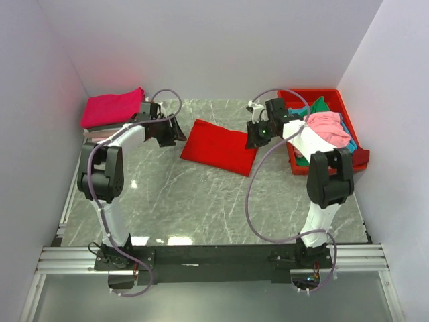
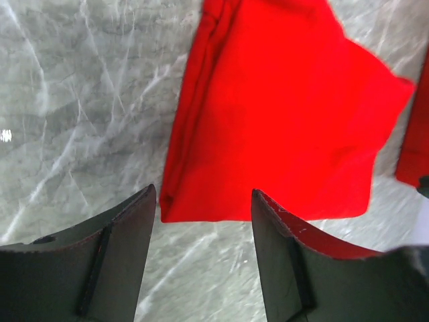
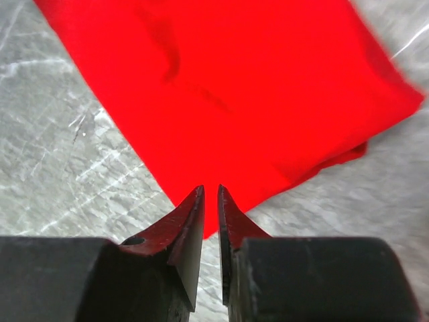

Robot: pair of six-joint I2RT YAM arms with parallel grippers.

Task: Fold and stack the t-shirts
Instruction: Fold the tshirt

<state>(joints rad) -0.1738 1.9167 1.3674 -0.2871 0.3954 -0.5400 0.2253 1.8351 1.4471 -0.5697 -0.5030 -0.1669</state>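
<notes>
The folded red t-shirt [image 1: 219, 147] lies mid bench [image 1: 188, 201], flanked by the left claw [image 2: 204, 194] spread wide at one edge and the right claw [image 3: 210, 191] narrowed to a thin empty slit over a corner, likely poised to lift it onto the magenta-topped stack [image 1: 112, 107]

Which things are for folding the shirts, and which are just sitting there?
For the job:
red folded t-shirt
magenta shirt stack
loose shirts piled in the bin

Just sitting there:
red plastic bin
marble table
</notes>
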